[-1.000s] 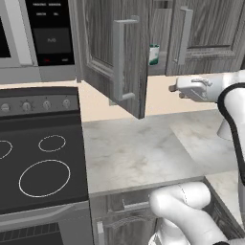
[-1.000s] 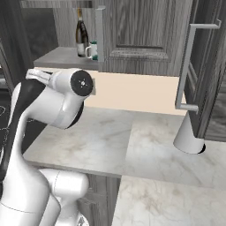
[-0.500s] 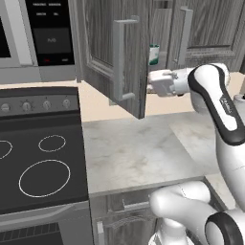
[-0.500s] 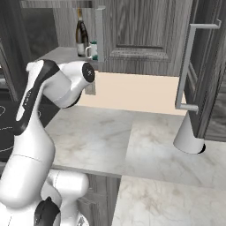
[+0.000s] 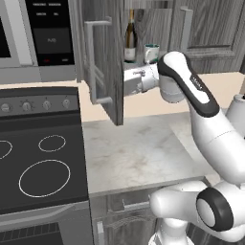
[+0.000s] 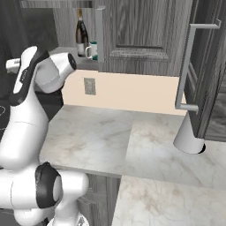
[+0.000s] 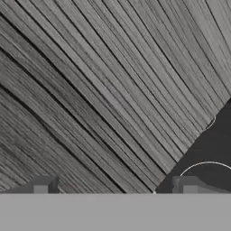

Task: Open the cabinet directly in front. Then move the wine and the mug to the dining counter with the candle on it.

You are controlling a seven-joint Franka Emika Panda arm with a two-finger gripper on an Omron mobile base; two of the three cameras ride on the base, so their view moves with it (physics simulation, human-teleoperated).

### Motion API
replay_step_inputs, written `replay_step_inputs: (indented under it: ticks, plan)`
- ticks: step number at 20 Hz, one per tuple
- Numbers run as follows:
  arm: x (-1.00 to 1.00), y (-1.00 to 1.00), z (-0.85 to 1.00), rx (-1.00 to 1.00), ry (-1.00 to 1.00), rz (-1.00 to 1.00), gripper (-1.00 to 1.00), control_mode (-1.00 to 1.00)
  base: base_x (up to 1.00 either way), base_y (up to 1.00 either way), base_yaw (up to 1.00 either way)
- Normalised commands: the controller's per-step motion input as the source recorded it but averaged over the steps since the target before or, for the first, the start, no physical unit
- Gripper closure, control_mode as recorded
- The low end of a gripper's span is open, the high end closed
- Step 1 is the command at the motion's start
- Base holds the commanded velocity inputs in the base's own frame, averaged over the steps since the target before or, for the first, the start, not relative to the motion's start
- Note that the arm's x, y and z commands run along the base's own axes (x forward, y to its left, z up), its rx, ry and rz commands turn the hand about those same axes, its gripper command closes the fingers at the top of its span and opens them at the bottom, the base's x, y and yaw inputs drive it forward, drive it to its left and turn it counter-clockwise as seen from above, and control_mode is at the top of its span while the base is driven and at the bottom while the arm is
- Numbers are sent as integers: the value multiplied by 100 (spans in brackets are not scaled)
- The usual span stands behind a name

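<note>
**Arm swinging in behind the open door**

The cabinet (image 5: 103,72) is standing open. The gripper (image 7: 113,186), fingers spread wide and empty, is pressing close against the door's inner face. The wine (image 5: 129,42) and mug (image 5: 151,51) are waiting at the shelf's front edge.

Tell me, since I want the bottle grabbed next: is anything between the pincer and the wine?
Yes. The pincer, open, faces the inner side of the open cabinet door. The wine stands on the shelf above the hand, beside the mug.
</note>
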Motion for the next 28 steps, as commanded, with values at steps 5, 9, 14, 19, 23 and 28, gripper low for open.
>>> replay_step_inputs:
  ticks: [5, 9, 14, 19, 23, 28]
  plan:
    - [-10, 94, -8, 1, -12, 7, -100, -100, 0, 0, 0]
    - [0, 4, 0, 0, 0, 0, -100, -100, 0, 0, 0]
    - [-24, -50, 21, 0, -16, -6, -100, -100, 0, 0, 0]
    - [-39, -97, 8, -7, -22, -19, -100, -100, 0, 0, 0]
    - [-21, -100, 0, -11, -21, -26, -100, -100, 0, 0, 0]
    - [-1, -100, 8, -4, -21, -39, -100, -100, 0, 0, 0]
